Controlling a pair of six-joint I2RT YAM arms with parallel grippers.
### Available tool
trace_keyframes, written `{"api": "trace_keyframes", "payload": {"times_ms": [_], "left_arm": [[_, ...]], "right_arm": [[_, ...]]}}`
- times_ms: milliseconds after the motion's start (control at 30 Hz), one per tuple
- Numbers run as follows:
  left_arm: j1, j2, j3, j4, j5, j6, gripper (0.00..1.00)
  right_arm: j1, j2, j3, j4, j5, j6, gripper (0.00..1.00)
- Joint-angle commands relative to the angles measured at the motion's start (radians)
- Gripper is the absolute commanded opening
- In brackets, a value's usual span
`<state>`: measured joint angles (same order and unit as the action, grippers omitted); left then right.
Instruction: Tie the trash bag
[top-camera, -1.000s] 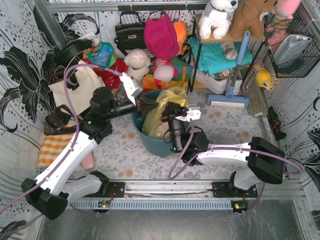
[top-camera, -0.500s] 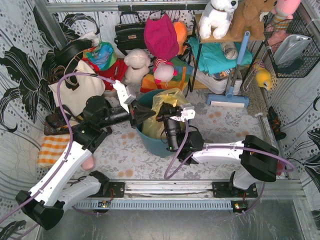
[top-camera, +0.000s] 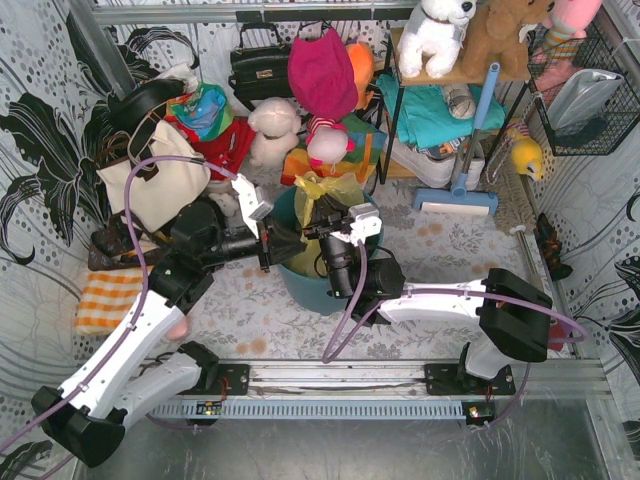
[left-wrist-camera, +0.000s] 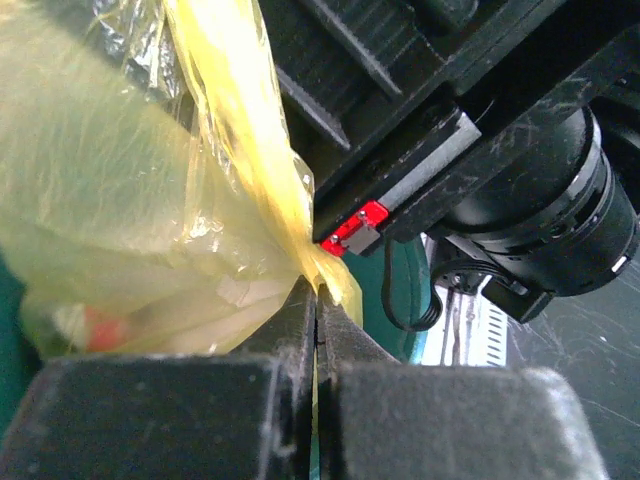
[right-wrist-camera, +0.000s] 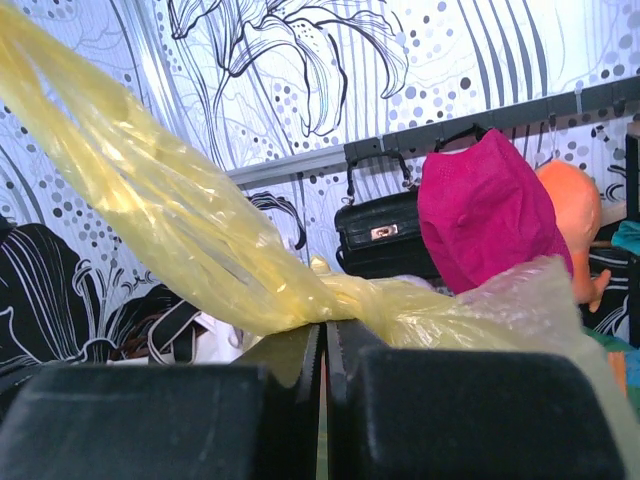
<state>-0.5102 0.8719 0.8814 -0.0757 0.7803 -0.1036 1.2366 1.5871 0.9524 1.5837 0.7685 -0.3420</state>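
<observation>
1. While the thin translucent yellow-green trash bag sits in the round teal bin, the left end effector, at its nine o'clock, and the right end effector each clamp its film.
2. Likely knotting; next, cross both strands gently.

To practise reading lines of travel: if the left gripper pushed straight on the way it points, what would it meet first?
The left gripper pinches the trash bag, so that plastic first; just beyond, probably the right arm's black wrist housing, though depth is unclear.

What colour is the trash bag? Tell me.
Translucent yellow-green; the trash bag shows best in the right wrist view.
</observation>
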Motion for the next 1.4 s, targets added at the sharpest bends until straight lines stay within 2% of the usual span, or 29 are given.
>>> {"api": "trace_keyframes", "payload": {"times_ms": [0,267,300,400,467,600,833,967,1167,1267,1333,1367], "left_arm": [[-0.007,-0.007,-0.014,-0.007,0.085,-0.028,0.0],[-0.006,-0.024,-0.025,-0.007,0.128,-0.023,0.0],[-0.006,-0.02,-0.015,-0.033,0.103,-0.013,0.04],[-0.006,-0.021,0.029,-0.118,0.005,0.035,0.31],[-0.007,-0.041,0.05,-0.145,-0.07,0.053,0.43],[-0.006,-0.104,0.091,-0.165,-0.23,0.088,0.53],[-0.006,-0.158,0.171,-0.152,-0.382,0.139,0.61],[-0.006,-0.109,0.214,-0.146,-0.475,0.172,0.67],[-0.005,0.046,0.296,-0.241,-0.45,0.26,0.71],[-0.003,0.087,0.308,-0.262,-0.387,0.298,0.74],[0.002,0.11,0.314,-0.278,-0.304,0.313,0.72],[0.004,0.12,0.316,-0.285,-0.259,0.317,0.67]], "right_arm": [[-0.002,0.007,0.04,0.107,-0.042,-0.082,0.0],[-0.001,-0.01,0.0,0.107,-0.133,-0.166,0.0],[-0.002,-0.016,-0.01,0.107,-0.164,-0.166,0.0],[-0.002,-0.04,-0.053,0.105,-0.254,-0.151,0.0],[-0.002,-0.058,-0.081,0.108,-0.292,-0.141,0.0],[-0.002,-0.083,-0.122,0.111,-0.328,-0.119,0.0],[-0.001,-0.088,-0.138,0.113,-0.328,-0.103,0.0],[-0.002,-0.087,-0.138,0.114,-0.326,-0.1,0.0],[-0.002,-0.096,-0.143,0.117,-0.324,-0.099,0.0],[-0.002,-0.096,-0.144,0.117,-0.325,-0.097,0.0],[-0.001,-0.095,-0.144,0.117,-0.325,-0.096,0.0],[-0.001,-0.094,-0.143,0.117,-0.324,-0.097,0.0]]}}
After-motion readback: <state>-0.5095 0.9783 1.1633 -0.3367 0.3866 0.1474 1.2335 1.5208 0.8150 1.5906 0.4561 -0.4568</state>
